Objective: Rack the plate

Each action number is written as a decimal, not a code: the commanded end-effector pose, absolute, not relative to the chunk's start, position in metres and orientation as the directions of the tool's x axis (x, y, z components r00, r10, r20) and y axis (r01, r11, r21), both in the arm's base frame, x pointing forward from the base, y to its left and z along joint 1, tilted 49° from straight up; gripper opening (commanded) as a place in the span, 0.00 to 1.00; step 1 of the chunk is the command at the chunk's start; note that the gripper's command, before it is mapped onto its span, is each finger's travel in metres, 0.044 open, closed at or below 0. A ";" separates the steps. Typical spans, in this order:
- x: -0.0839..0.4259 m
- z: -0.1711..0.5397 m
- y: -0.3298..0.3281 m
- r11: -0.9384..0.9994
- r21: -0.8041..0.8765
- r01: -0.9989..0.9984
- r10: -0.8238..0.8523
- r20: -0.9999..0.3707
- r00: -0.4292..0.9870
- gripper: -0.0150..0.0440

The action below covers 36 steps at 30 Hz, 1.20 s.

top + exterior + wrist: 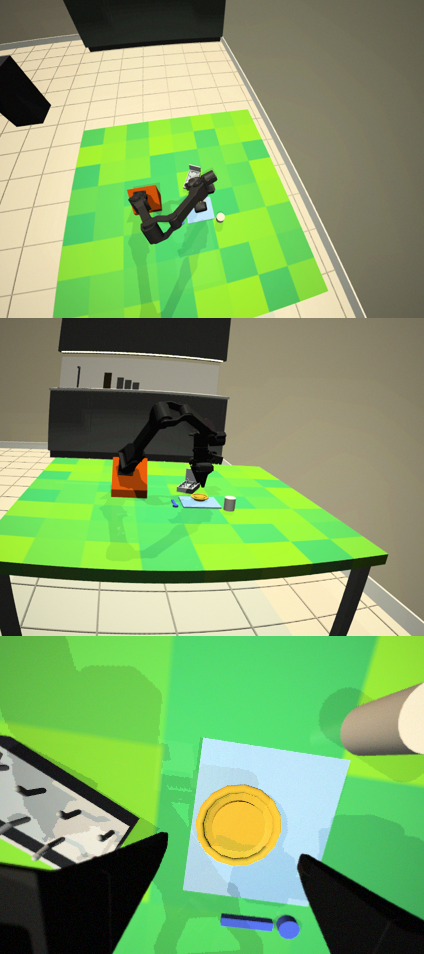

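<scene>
The yellow plate [199, 497] [239, 823] lies flat on the light blue mat [208, 217] [205, 504] [320, 786]. In the top view the arm hides most of it. The dish rack [194, 168] [184, 490] [75, 785] stands behind the mat, with short rails and a raised back panel; the wrist view shows only part of it, at the left. No plate stands in the part that shows. My gripper [202, 485] [232, 849] points down above the plate, open and empty, its fingertips wide apart and clear of the plate.
A whitish cup [220, 217] [229, 503] [375, 731] stands just right of the mat. A blue spoon [174, 503] [247, 922] lies left of the mat in the exterior view. The arm's orange base block [155, 198] [130, 485] stands farther left.
</scene>
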<state>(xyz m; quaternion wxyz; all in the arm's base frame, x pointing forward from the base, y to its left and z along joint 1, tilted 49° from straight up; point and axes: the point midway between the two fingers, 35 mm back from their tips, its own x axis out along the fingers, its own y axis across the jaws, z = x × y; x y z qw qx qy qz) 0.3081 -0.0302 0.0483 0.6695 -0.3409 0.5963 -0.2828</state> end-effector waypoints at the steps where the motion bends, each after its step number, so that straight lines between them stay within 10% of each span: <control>1: 0.309 0.060 -0.037 0.657 -0.754 0.001 -0.753 -0.656 0.051 0.93; 36: 0.313 0.029 -0.072 0.657 -0.754 0.001 -0.753 -0.656 0.052 0.93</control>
